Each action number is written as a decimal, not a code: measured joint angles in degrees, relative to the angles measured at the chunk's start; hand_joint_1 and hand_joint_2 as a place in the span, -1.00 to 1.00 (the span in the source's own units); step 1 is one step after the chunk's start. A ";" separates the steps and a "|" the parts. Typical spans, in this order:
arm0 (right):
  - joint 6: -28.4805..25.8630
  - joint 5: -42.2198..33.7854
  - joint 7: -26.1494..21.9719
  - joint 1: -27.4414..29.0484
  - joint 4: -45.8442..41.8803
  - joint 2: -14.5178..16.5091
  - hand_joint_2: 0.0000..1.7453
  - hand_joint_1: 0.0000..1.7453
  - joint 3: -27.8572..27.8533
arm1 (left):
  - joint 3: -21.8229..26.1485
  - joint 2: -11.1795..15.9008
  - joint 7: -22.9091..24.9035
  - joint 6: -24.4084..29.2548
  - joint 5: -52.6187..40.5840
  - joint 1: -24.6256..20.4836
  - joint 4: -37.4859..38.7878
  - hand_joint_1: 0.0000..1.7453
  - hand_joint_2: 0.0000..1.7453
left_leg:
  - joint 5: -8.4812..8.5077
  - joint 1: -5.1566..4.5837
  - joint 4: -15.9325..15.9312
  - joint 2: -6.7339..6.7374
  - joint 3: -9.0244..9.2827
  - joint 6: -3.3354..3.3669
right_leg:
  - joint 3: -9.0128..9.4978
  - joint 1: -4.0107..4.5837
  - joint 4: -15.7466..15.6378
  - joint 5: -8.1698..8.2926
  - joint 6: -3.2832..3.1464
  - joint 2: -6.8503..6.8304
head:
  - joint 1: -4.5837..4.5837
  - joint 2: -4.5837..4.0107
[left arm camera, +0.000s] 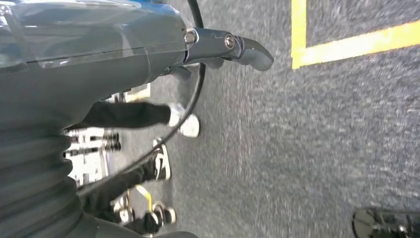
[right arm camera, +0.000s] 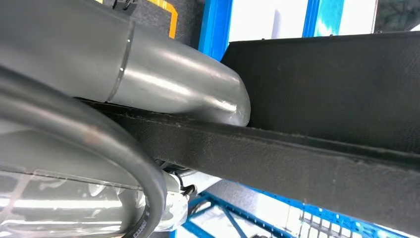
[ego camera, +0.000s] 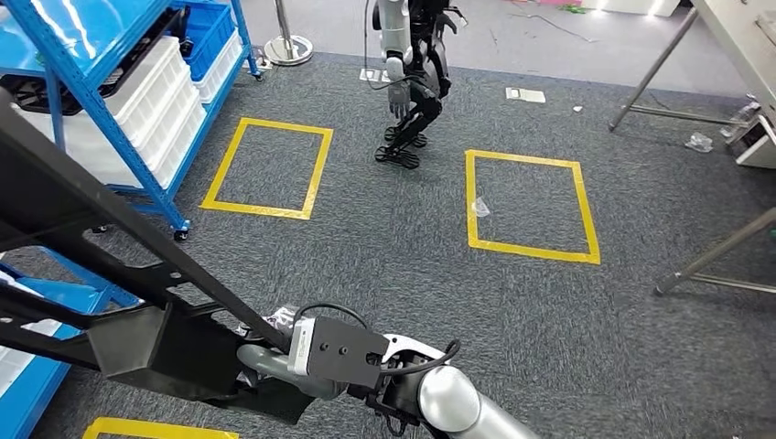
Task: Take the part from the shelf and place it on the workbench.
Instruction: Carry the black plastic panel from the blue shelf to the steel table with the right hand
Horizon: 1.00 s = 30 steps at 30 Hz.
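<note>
Head view: right robot hand [ego camera: 274,361] gripped the black part [ego camera: 137,274], a flat matte frame of angled bars running from the hand toward 10 o'clock, above grey carpet. Blue shelf [ego camera: 119,55] at 11 o'clock held white bins.

Left wrist view: left robot hand [left arm camera: 225,47], smooth grey, held nothing, fingers apart.

Right wrist view: thumb [right arm camera: 198,94] pressed on the part's felt-textured bar [right arm camera: 297,158].

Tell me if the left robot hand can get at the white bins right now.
Probably not: the long black part, gripped by the right robot hand, lies across the way to the white bins on the blue shelf.
</note>
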 joint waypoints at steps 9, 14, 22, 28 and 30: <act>-0.02 0.44 0.01 -0.78 0.22 0.11 -1.00 1.00 0.43 | -0.02 0.15 -0.02 -0.05 -0.08 -0.05 0.00 -1.00 1.00 | -1.09 -0.66 0.04 4.68 0.88 -0.66 | 2.55 0.36 -6.03 3.94 -0.10 -5.25 | 0.07 0.01; -0.01 0.46 -0.03 -1.05 0.23 0.13 -1.00 1.00 0.63 | -0.04 0.04 -0.02 0.37 -0.12 -0.25 0.02 -1.00 1.00 | -3.29 -0.40 2.48 4.21 0.45 -1.95 | 3.06 0.30 -7.12 3.96 -1.52 -3.38 | -0.06 0.01; 0.04 0.42 -0.03 -1.36 0.74 0.39 -1.00 1.00 0.90 | 0.00 0.04 0.02 0.90 -0.13 -0.06 0.04 -1.00 1.00 | -1.84 -0.11 6.23 -0.12 -2.67 -1.88 | 3.83 0.47 -6.97 3.72 -2.07 1.20 | -0.30 0.00; 0.04 0.41 -0.06 -1.54 0.89 0.42 -1.00 1.00 1.04 | -0.02 -0.10 -0.53 1.01 -0.21 -0.14 0.03 -1.00 1.00 | 0.07 -0.14 0.18 -0.77 -0.16 -0.76 | 3.06 0.32 -6.18 3.28 -0.66 2.41 | -0.25 0.00; 0.00 0.42 -0.13 -1.59 0.90 0.38 -1.00 1.00 1.12 | -0.01 -0.20 -0.39 1.08 -0.25 -0.12 0.02 -1.00 1.00 | 0.22 -0.07 -0.18 0.33 -0.01 -0.12 | 0.94 0.20 -1.96 0.86 -0.30 0.65 | -0.02 0.00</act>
